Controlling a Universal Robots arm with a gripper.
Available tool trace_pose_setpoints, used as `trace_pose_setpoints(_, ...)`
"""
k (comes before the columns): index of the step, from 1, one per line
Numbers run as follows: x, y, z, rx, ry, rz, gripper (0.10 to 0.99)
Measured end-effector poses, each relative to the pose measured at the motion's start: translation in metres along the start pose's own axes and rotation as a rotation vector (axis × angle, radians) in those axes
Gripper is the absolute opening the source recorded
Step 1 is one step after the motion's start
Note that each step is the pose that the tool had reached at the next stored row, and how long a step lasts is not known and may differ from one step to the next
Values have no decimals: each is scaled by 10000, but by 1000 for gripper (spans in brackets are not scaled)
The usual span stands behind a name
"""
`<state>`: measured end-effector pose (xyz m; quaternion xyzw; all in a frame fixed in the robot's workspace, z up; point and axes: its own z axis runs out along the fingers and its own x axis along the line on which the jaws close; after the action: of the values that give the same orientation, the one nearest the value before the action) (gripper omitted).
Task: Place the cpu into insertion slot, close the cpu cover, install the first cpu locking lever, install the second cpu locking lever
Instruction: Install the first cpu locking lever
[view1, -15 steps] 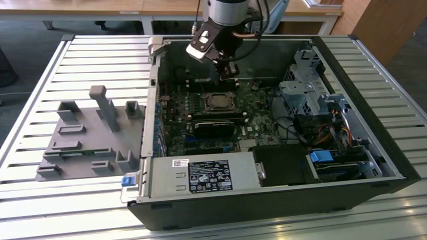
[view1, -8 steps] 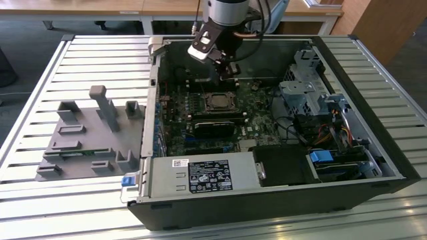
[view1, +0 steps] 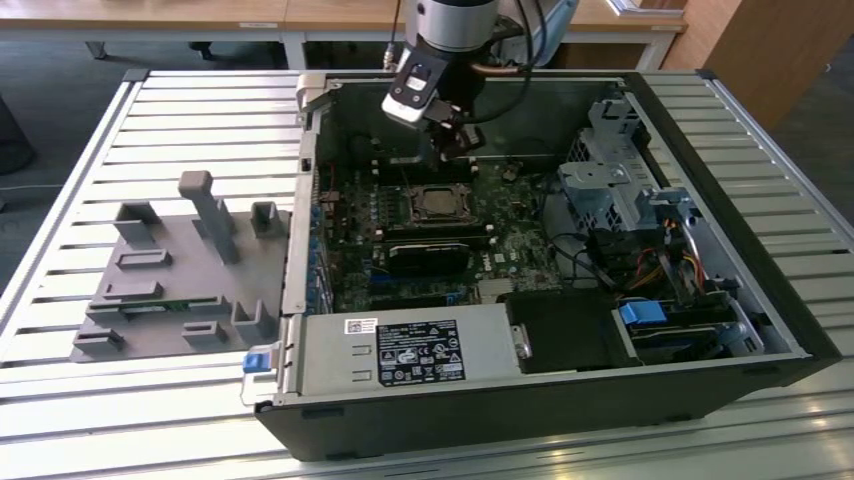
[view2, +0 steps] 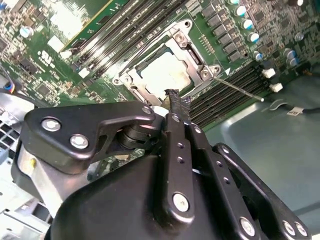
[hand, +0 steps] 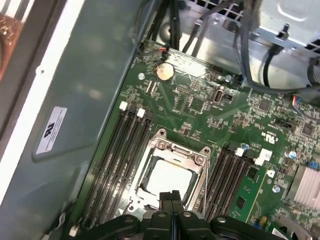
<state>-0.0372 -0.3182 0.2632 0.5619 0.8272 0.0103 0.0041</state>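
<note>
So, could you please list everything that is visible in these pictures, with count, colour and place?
computer case: one, black, open, on the slatted table
motherboard: one, green, inside the case
cpu: one, silvery, within the cut-out of the cpu cover
memory slots: several, black, either side of the cpu
coin battery: one, silver, on the motherboard
fixture: one, grey, on the table, the exterior view's left of the case
gripper: one, black, shut, above the cpu cover's edge
</note>
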Motion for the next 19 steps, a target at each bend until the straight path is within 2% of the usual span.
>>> trace_pose_setpoints(19,0,0,0,83,-106,-2188,106)
